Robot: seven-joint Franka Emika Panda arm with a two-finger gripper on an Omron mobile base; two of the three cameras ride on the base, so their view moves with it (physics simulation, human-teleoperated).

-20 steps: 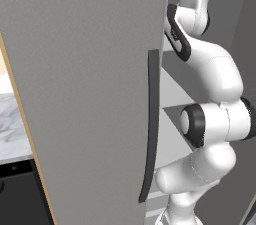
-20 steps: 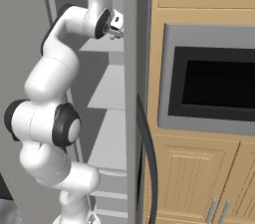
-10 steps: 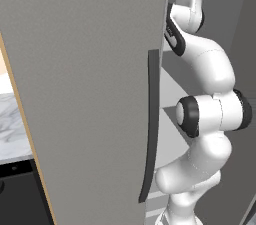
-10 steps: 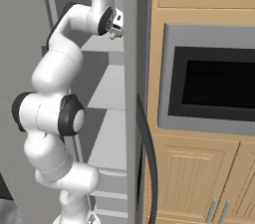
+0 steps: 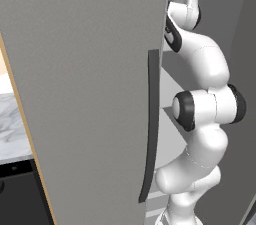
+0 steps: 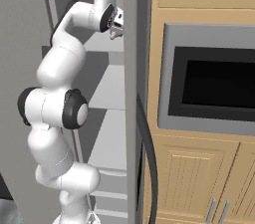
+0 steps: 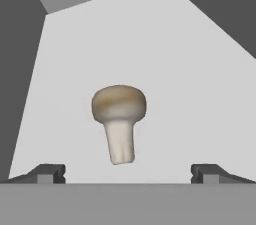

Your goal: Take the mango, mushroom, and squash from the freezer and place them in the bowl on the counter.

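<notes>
A small mushroom (image 7: 119,119) with a tan-brown rounded cap and a short pale stem lies on a pale grey shelf (image 7: 165,69) inside the tall plain grey freezer (image 5: 90,89), its cap toward the back of the compartment and its stem pointing toward the camera on the hand. The shelf around it is bare and smooth, bounded by darker grey side walls and a grey back wall. The hand (image 7: 128,171) hovers just short of the mushroom with its two dark fingertips (image 7: 47,171) spread wide to either side of the stem, released and touching nothing. In the right base view the hand (image 6: 117,23) reaches into the top compartment, above further pale shelves stepping down below it. The freezer's open door carries a long dark grey vertical handle (image 5: 150,124). To the left of the door lies a strip of white marble counter (image 5: 12,129) with grey veins. To the right of the freezer stand light wood cabinets (image 6: 199,178) framing a built-in oven (image 6: 209,83) with a grey surround and black window.
</notes>
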